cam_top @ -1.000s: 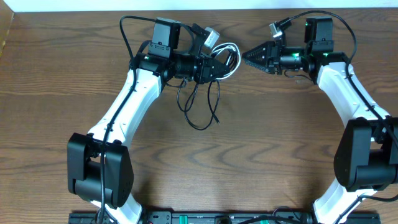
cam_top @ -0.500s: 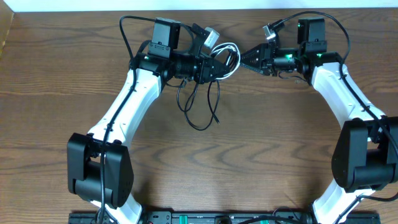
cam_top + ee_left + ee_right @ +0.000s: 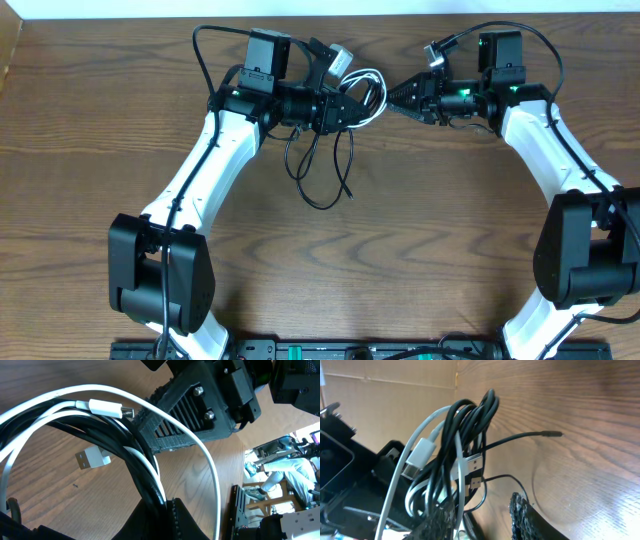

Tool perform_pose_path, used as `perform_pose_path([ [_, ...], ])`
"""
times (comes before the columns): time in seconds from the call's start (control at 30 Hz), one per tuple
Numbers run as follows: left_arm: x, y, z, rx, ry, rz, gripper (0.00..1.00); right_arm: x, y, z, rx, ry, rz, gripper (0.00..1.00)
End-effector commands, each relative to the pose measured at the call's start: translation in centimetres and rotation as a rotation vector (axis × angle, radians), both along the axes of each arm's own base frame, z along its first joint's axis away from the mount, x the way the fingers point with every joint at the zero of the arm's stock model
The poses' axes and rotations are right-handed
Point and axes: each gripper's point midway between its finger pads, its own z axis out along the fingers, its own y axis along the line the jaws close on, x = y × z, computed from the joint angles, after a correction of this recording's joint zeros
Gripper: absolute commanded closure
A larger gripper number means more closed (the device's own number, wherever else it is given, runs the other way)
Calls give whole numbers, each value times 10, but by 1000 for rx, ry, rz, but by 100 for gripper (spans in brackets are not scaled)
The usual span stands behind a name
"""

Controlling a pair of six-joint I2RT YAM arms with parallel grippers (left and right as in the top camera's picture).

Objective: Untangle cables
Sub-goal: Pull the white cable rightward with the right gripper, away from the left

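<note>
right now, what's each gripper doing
left gripper: shut on the cables
right gripper: open, jaws apart at the bundle, nothing clamped

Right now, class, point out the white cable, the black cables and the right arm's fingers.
white cable (image 3: 102, 408), left wrist view, on its small plug housing.
black cables (image 3: 482, 407), right wrist view, top of the looped bundle.
right arm's fingers (image 3: 172, 420), left wrist view, ribbed face of one finger.
</note>
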Motion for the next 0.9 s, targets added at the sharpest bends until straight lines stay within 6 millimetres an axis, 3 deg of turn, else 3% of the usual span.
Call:
perform_pose_path([
  [0.0, -4, 0, 6, -16, -24, -23, 92, 3, 1, -5, -40, -11, -18, 68],
  [0.17, -4, 0, 6, -16, -24, -23, 92, 2, 14, -11, -83, -12, -24, 68],
  [0.4, -4, 0, 6, -16, -24, -23, 92, 0, 35, -4, -57, -23, -5, 71],
  [0.5, -4, 0, 6, -16, -24, -23, 92, 5, 38, -7, -92, -45, -30, 87],
  [0.57, -4, 0, 6, -16, -24, -23, 92, 6, 37, -15, -134, -31, -58, 99],
  [0.67, -3, 1, 5, -7, -26, -14, 92, 6, 29, -28, -200, 2, -94, 99],
  [0.87, 22, 24, -26, 183, 10, 188, 92, 1, 0, -63, -422, -17, -105, 99],
])
